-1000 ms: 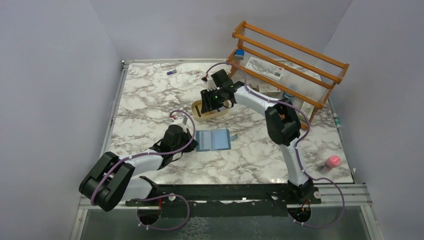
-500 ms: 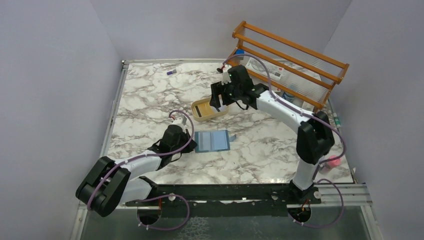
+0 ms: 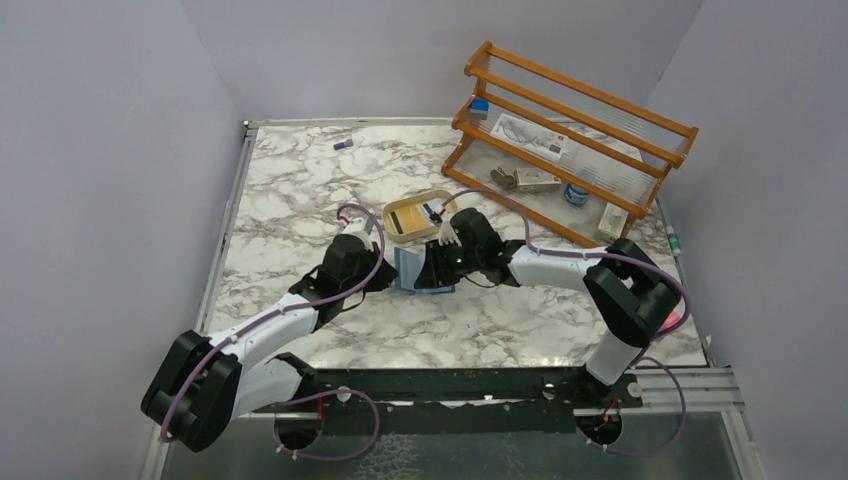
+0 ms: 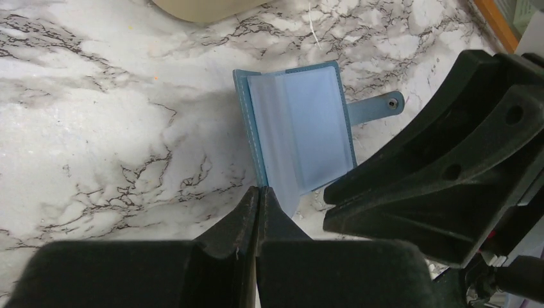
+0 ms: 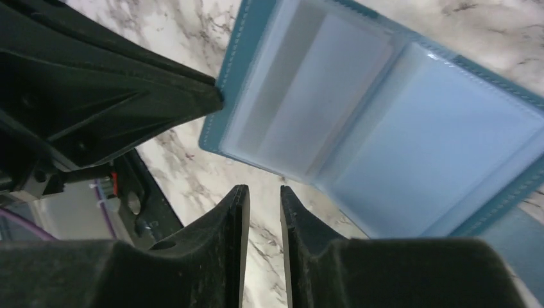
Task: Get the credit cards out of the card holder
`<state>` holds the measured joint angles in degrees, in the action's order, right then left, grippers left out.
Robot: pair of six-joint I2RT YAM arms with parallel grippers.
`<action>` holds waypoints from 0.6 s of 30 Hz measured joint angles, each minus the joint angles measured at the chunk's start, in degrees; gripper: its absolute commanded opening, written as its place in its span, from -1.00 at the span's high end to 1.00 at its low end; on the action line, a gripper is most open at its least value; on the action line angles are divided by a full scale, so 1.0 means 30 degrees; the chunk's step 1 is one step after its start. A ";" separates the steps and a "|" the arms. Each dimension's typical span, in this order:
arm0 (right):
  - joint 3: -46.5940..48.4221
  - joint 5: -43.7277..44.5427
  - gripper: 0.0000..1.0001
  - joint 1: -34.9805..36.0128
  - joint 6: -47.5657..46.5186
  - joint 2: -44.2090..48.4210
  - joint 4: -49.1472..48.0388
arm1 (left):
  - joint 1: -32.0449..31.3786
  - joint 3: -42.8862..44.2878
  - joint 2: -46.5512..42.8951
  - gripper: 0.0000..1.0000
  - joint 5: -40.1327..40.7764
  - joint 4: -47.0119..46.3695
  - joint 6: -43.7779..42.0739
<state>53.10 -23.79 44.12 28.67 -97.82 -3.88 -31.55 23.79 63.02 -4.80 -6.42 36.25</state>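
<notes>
The teal card holder (image 3: 412, 275) is held open, raised off the marble table by my left gripper, its pale blue clear sleeves up and its snap tab (image 4: 378, 106) to one side. It shows in the left wrist view (image 4: 301, 128) and the right wrist view (image 5: 398, 128). I cannot tell whether a card sits in the sleeves. My left gripper (image 4: 258, 190) is shut, with its tips at the holder's teal edge. My right gripper (image 5: 260, 190) hovers just above the holder's near edge, its jaws a narrow gap apart and empty. Credit cards (image 3: 428, 212), one yellow, lie in the tan tray (image 3: 396, 231).
A wooden rack (image 3: 570, 110) with small items stands at the back right. A pink object (image 3: 668, 322) sits near the right edge behind the right arm. A small purple item (image 3: 343, 145) lies at the back. The tray's rim (image 4: 205, 9) is just beyond the holder.
My right gripper has swung from the tan tray down to the card holder. My left gripper has lifted the holder's left edge.
</notes>
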 measured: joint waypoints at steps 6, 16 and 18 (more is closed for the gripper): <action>-0.1078 -0.0969 0.26 0.0262 0.1982 0.0000 -0.3869 | -0.0029 0.0393 0.0532 1.00 0.0015 0.0561 0.0051; 0.1042 0.0539 0.07 0.1071 0.1027 -0.0379 -0.3504 | -0.0845 0.1508 0.1239 1.00 0.0554 0.1224 0.0124; 0.1253 0.1180 0.07 0.1158 0.0678 -0.0379 -0.3045 | -0.0911 0.1610 0.1370 1.00 0.0670 0.1392 0.0131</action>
<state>56.86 -20.25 47.59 30.70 -98.96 -13.02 -34.28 28.62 67.13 -2.79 -2.24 36.64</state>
